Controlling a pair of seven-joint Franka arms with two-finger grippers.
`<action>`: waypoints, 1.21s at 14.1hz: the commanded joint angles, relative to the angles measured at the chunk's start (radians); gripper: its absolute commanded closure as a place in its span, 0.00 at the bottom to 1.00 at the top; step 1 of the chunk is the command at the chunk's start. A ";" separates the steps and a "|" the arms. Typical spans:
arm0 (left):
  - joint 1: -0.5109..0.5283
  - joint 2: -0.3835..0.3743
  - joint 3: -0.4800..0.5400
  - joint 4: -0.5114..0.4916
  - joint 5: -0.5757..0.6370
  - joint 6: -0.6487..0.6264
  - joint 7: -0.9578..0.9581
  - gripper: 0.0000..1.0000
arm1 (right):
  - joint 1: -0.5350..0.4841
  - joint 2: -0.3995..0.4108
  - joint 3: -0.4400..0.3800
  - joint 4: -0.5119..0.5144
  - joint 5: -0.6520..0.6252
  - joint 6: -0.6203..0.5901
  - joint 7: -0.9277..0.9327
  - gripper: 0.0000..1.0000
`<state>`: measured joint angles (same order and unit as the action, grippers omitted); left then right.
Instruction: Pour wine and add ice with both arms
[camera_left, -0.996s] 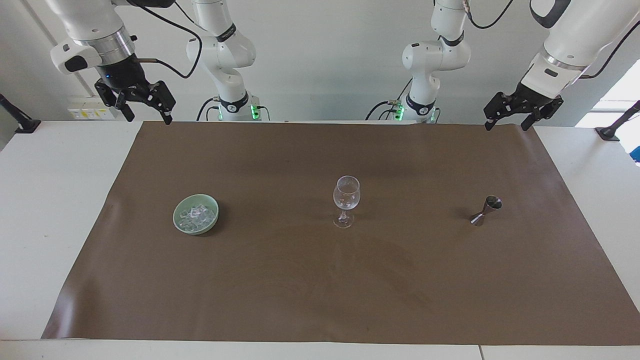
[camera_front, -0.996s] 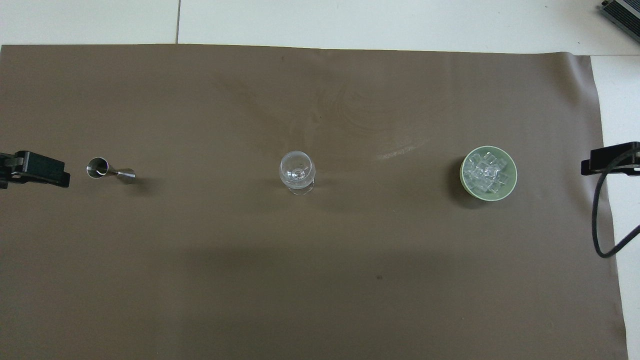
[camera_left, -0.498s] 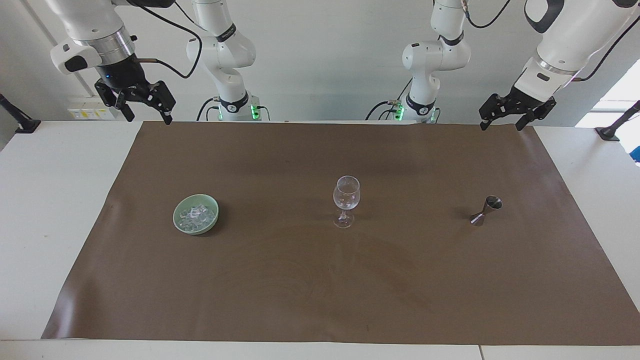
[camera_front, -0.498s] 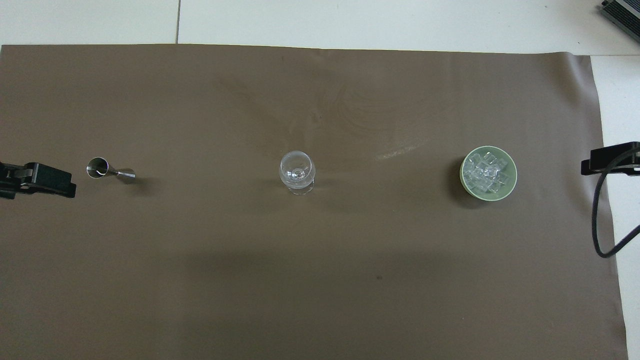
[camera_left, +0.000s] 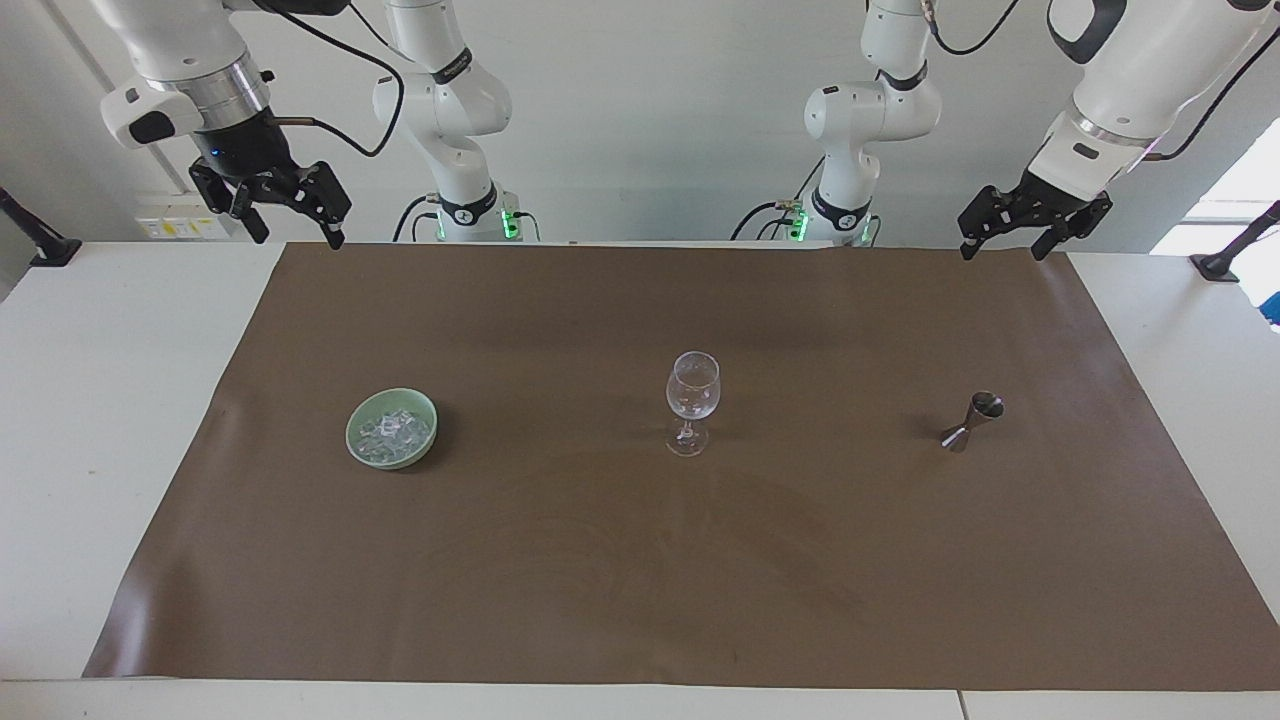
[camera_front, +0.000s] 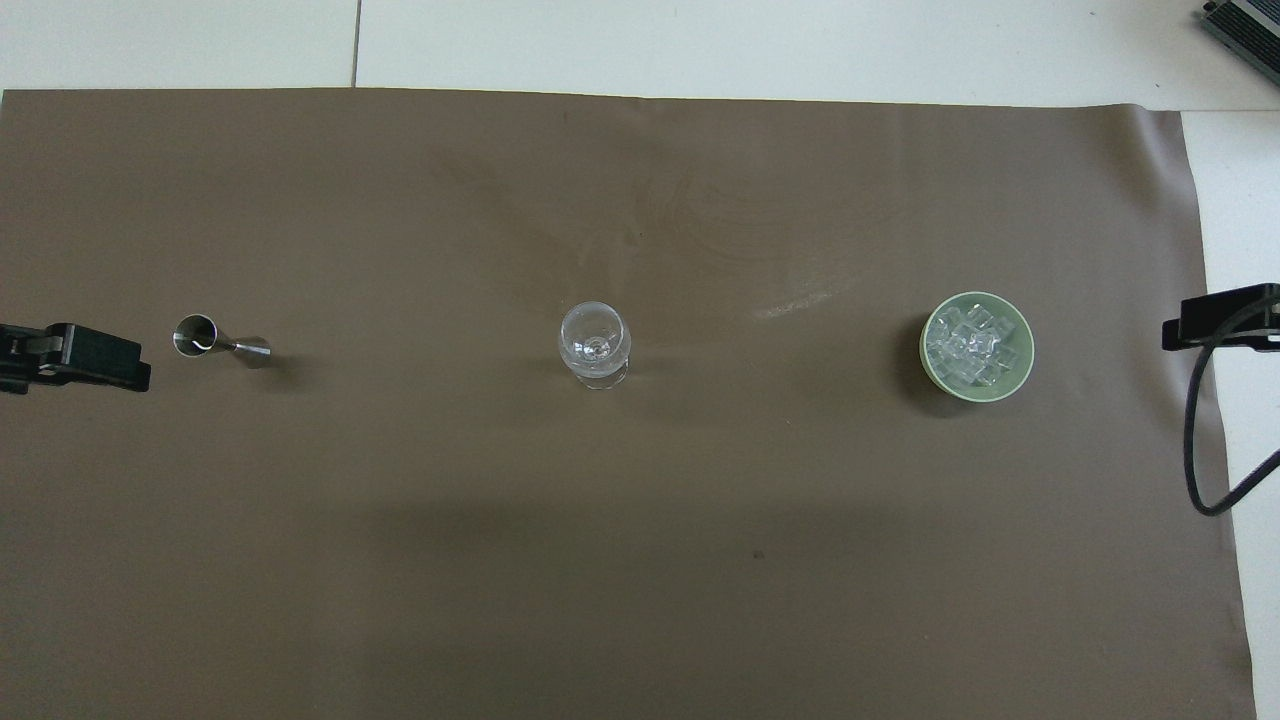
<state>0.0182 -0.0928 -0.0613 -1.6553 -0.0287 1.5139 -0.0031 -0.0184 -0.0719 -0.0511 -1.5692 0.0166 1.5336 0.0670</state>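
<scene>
both grippers raised over robots' edge of mat (camera_left: 640, 600): left gripper (camera_left: 1012, 238) fingers spread, empty; right gripper (camera_left: 293, 222) fingers spread, empty. task looks unstarted. farther out, one row: jigger (camera_left: 972, 421) upright toward left arm's end; stemmed glass (camera_left: 692, 401) mid-mat, appears empty; ice (camera_left: 392, 432) heaped in pale green bowl (camera_left: 358, 452) toward right arm's end, clear glassy cubes. pouring, icing both left.

We see a brown mat (camera_left: 640, 560) on our table, pale green bowl (camera_left: 362, 445) holding the ice (camera_left: 393, 430), upright stemmed glass (camera_left: 692, 400) mid-mat, upright metal jigger (camera_left: 972, 421), our right gripper (camera_left: 290, 228) and left gripper (camera_left: 1008, 243) raised, both with fingers apart.
</scene>
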 joint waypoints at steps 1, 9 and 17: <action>-0.003 -0.007 0.011 -0.009 0.004 0.046 0.008 0.00 | -0.005 -0.020 0.004 -0.017 0.008 -0.007 -0.021 0.00; -0.101 0.243 0.184 0.335 0.000 -0.089 0.005 0.00 | -0.005 -0.020 0.004 -0.017 0.008 -0.007 -0.021 0.00; -0.012 0.458 0.241 0.494 -0.144 -0.089 -0.011 0.00 | -0.005 -0.020 0.004 -0.017 0.008 -0.007 -0.021 0.00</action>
<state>-0.0163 0.3001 0.1477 -1.2417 -0.1213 1.4636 -0.0045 -0.0184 -0.0719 -0.0511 -1.5692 0.0166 1.5336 0.0670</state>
